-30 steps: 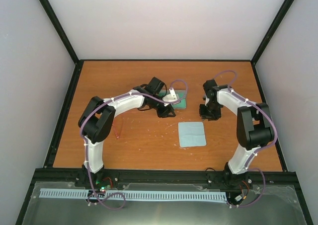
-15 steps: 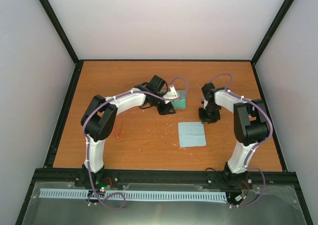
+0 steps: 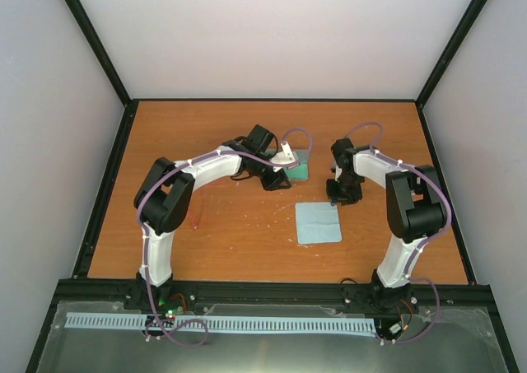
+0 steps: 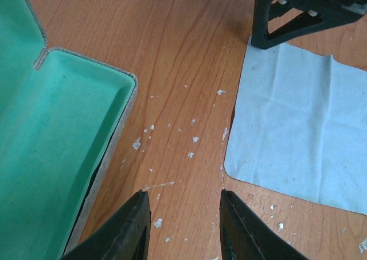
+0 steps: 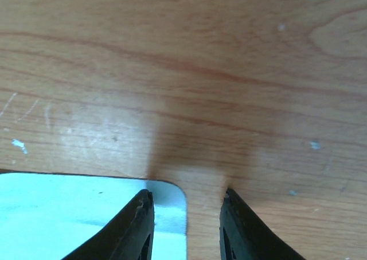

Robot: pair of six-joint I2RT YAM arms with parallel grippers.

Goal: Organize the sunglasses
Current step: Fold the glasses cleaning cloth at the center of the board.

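The sunglasses (image 3: 193,220) show only as a thin red-pink shape on the table beside my left arm's elbow, far from both grippers. The grey case with green lining (image 3: 301,170) lies open at mid-table; it fills the left of the left wrist view (image 4: 51,139). My left gripper (image 3: 278,180) is open and empty just in front of the case (image 4: 184,214). The light blue cloth (image 3: 319,222) lies flat in front of the case (image 4: 298,122). My right gripper (image 3: 339,195) is open and empty, low over the cloth's far right corner (image 5: 86,214), its fingertips (image 5: 140,214) astride that corner (image 5: 186,200).
The right gripper's black fingers (image 4: 298,13) show at the top of the left wrist view, at the cloth's far edge. A black frame (image 3: 107,184) borders the wooden table (image 3: 247,241). White specks dot the wood between case and cloth.
My right gripper has moved nearer and down to the cloth's far right corner. My left gripper has shifted slightly back, toward the case. Cloth, case and sunglasses have not moved.
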